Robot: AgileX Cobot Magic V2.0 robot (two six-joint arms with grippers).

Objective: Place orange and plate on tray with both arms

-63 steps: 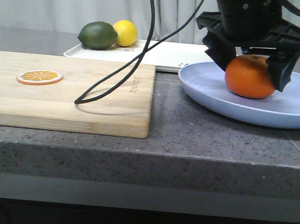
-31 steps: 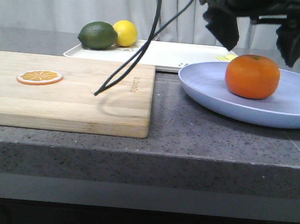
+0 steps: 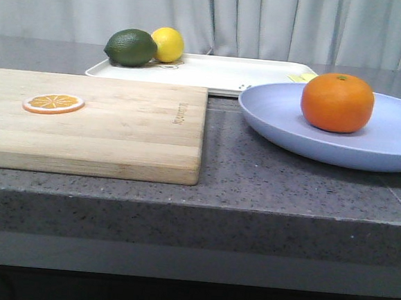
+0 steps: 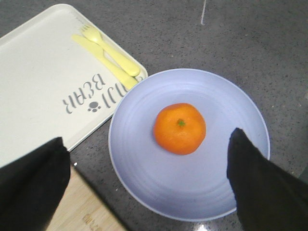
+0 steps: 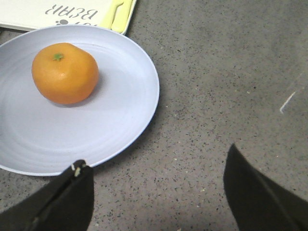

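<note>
while the orange (image 3: 337,102) sits free on the plate (image 3: 286,122), which rests on the grey counter (image 3: 254,175) beside the tray (image 3: 220,72) and overlaps its corner, both the left gripper (image 4: 144,178) and the right gripper (image 5: 159,192) hang above, spread wide and holding nothing

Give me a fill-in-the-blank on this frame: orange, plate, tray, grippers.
1. The orange rests on the ____.
2. The plate lies on the grey counter beside the tray, not yet on it; the yellow fork and spoon lie on the ____.
3. The left gripper hangs above the plate with its fingers ____.
4. On the cutting board lies a thin orange ____.

Missing words: plate; tray; open; slice
</note>
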